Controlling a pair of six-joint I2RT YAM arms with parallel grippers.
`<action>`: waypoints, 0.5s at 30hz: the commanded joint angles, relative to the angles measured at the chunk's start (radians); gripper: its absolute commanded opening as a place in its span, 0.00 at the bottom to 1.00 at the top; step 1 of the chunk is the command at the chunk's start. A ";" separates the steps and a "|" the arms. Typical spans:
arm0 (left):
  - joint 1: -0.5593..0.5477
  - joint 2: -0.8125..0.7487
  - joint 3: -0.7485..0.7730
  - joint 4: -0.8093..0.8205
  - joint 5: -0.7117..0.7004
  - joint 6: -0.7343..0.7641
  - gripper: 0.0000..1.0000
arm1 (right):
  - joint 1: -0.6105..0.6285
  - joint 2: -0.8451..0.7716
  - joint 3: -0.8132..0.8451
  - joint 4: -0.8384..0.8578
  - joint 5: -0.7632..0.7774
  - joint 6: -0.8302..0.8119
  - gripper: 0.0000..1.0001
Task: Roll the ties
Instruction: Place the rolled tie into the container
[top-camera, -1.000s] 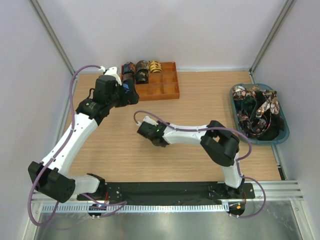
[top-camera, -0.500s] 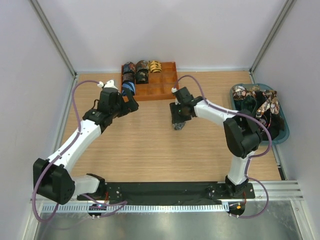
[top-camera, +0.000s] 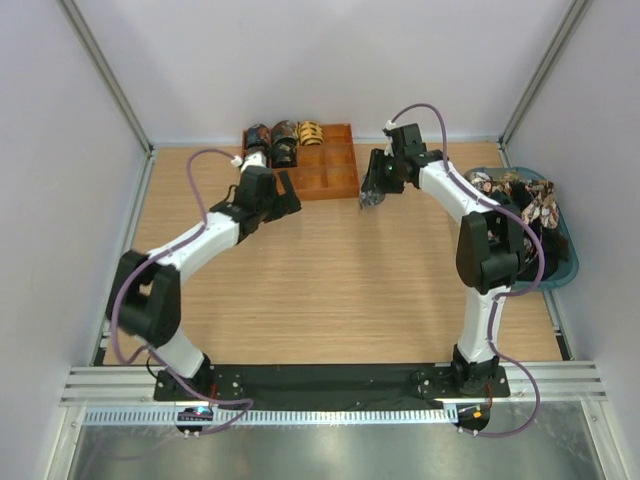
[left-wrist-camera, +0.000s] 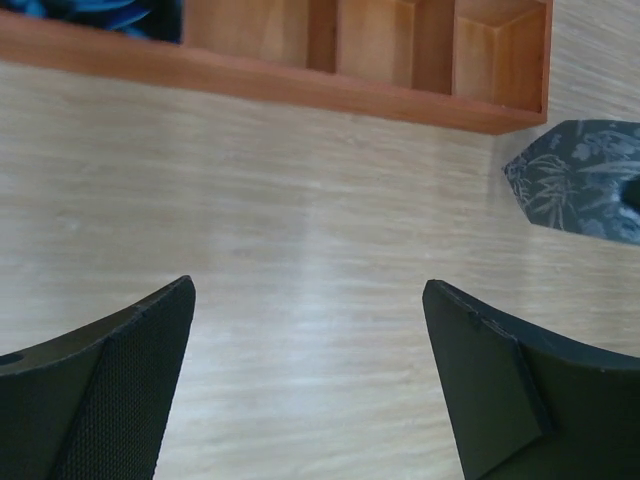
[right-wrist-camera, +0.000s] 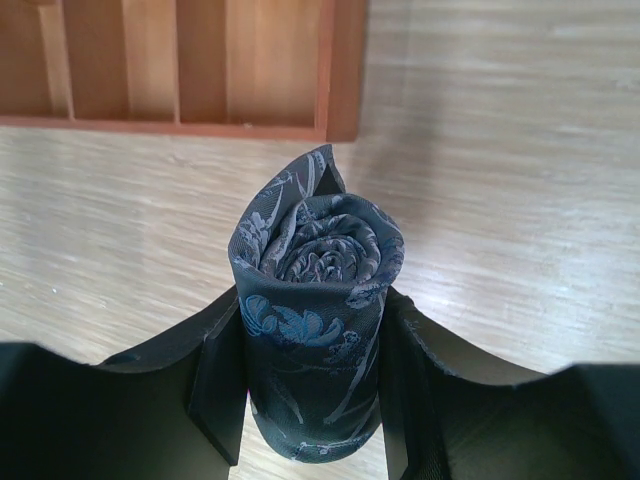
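Right gripper (right-wrist-camera: 312, 335) – clenched on a rolled tie (right-wrist-camera: 315, 260), grey-blue with a leaf print. The roll stands upright between the two fingers, spiral end up, one finger pressed to each side. In the top view this gripper (top-camera: 372, 192) sits just right of the tray (top-camera: 335, 172), off its near right corner, over the tabletop (top-camera: 330, 280). I cannot tell whether the roll touches the wood.

Left gripper (left-wrist-camera: 308, 300) – released, fingers wide apart with only bare tabletop between them. From above it (top-camera: 283, 195) lies just near of the tray's left part. Its wrist view shows the tray's near wall along the top, a blue roll (left-wrist-camera: 100, 12) in the left compartment, and a grey pointed tie tip (left-wrist-camera: 575, 180) at the right edge, beside the tray's corner.

Tray: wooden, divided, at the far centre of the tabletop. Three stored rolls (top-camera: 284, 133) lie in the far row, side by side; the right compartments visible are bare wood.

Bin (top-camera: 528, 285): teal, at the right edge, holding a tangle of loose ties (top-camera: 515, 215), dark with light print – well apart from both grippers.
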 joint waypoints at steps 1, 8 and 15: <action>-0.020 0.145 0.146 0.085 -0.040 0.059 0.94 | -0.001 -0.004 0.082 -0.028 0.007 0.000 0.03; -0.037 0.414 0.446 0.063 -0.106 0.217 0.71 | -0.010 -0.026 0.122 -0.028 0.050 -0.023 0.03; -0.038 0.623 0.709 -0.065 -0.156 0.284 0.63 | -0.033 -0.056 0.132 -0.045 0.075 -0.051 0.03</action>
